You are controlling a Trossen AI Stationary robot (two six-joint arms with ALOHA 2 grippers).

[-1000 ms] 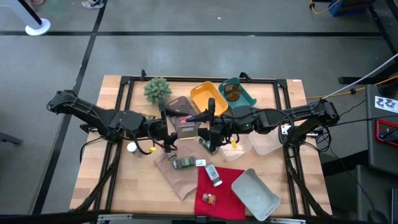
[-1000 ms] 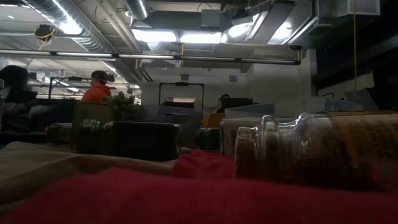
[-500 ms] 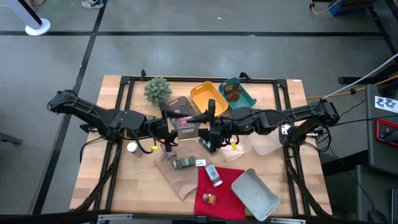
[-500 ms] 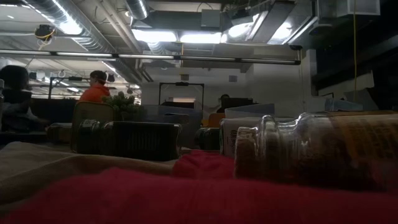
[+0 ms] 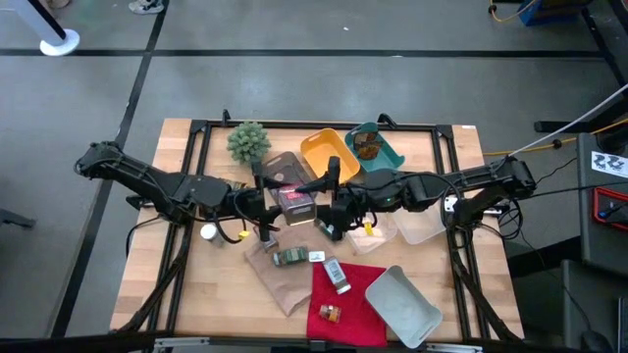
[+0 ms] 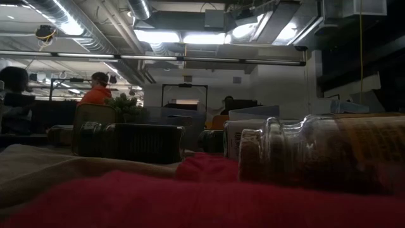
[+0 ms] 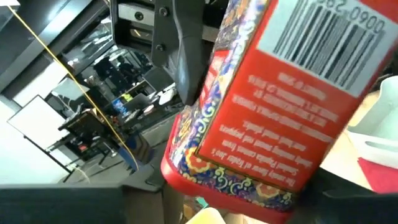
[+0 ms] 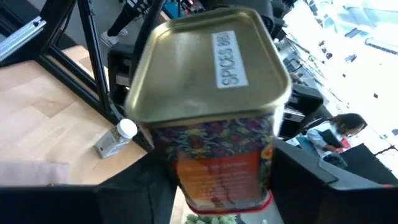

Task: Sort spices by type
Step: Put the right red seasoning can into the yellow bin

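Note:
A red boxy spice tin (image 5: 294, 199) hangs above the table's middle between my two grippers, which meet there level from opposite sides. My left gripper (image 5: 272, 204) is shut on it from the table's left. My right gripper (image 5: 322, 208) comes from the right, its fingers standing on either side of the tin's lower body (image 8: 217, 180). The tin's gold end (image 8: 208, 68) faces the right wrist camera. A green-capped jar (image 5: 291, 257) lies on brown cloth. A white-capped jar (image 5: 336, 275) and a small brown jar (image 5: 331, 314) lie on red cloth (image 5: 348, 299). My left gripper holds the red tin by its patterned sides near the red-rimmed end (image 7: 224, 177), coming level from the table's left. The tin fills its wrist view and hides the fingers' pads. The tin is lifted clear of the table. My right gripper's fingers (image 8: 134, 190) lie close along the tin's sides; I cannot tell whether they touch.
A spiky plant (image 5: 248, 140), a brown tray (image 5: 280, 162), an orange tray (image 5: 329, 152) and a teal tray (image 5: 383, 147) stand at the back. A clear tray (image 5: 422, 226) and a grey tray (image 5: 407, 304) are on the right. A white-capped jar (image 5: 208, 232) lies on the left.

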